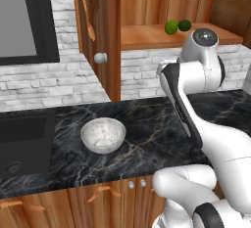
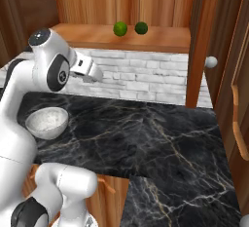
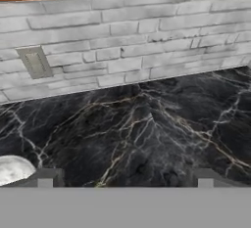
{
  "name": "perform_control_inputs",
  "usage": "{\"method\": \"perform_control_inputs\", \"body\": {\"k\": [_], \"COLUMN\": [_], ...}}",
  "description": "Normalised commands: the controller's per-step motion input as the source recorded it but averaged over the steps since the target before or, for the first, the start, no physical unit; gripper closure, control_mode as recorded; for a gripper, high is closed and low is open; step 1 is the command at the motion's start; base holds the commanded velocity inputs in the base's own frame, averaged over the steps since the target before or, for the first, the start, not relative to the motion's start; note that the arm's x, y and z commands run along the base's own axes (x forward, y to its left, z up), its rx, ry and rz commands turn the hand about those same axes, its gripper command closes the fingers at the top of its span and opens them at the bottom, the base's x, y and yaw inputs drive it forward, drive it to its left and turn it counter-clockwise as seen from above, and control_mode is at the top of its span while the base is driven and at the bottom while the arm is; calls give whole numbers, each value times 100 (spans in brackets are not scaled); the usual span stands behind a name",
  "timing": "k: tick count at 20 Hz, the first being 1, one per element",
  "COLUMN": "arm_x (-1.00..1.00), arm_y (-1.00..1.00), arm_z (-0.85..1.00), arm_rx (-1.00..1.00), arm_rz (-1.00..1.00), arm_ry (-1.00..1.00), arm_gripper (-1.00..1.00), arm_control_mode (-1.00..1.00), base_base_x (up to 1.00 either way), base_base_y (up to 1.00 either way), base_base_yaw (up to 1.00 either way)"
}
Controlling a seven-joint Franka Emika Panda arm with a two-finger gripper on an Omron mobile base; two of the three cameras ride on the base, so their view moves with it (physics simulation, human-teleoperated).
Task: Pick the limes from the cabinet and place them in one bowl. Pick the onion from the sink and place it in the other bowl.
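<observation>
A black marble counter (image 1: 147,139) veined in white and tan runs along the wall; in the right base view it turns a corner toward the camera. Behind it stands a white brick backsplash (image 1: 63,82), reaching up to the wooden shelf edge; a small grey wall outlet (image 3: 34,61) sits in the brick, seen in the hand view, just above the counter's back edge. A dark-framed window (image 1: 24,21) with a grey pane fills the upper left of the left base view; below the counter are wooden lower cupboards (image 1: 59,207) with curved handles (image 1: 100,191) and two small silver knobs (image 1: 131,185) side by side.
</observation>
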Motion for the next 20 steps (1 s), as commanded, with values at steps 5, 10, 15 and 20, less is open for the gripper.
{"method": "perform_control_inputs", "body": {"k": [5, 10, 15, 20], "arm_x": [17, 2, 10, 33], "arm_y": [-31, -17, -13, -29], "arm_z": [57, 71, 41, 4], "arm_rx": [-2, 1, 0, 0], "arm_rz": [-2, -3, 0, 0], "arm_ry": [-9, -3, -16, -1], "arm_gripper": [-100, -100, -100, -100], "arm_control_mode": [-100, -100, -100, -100], "base_base_x": [0, 0, 0, 0], "base_base_y": [0, 0, 0, 0], "base_base_yaw": [0, 0, 0, 0]}}
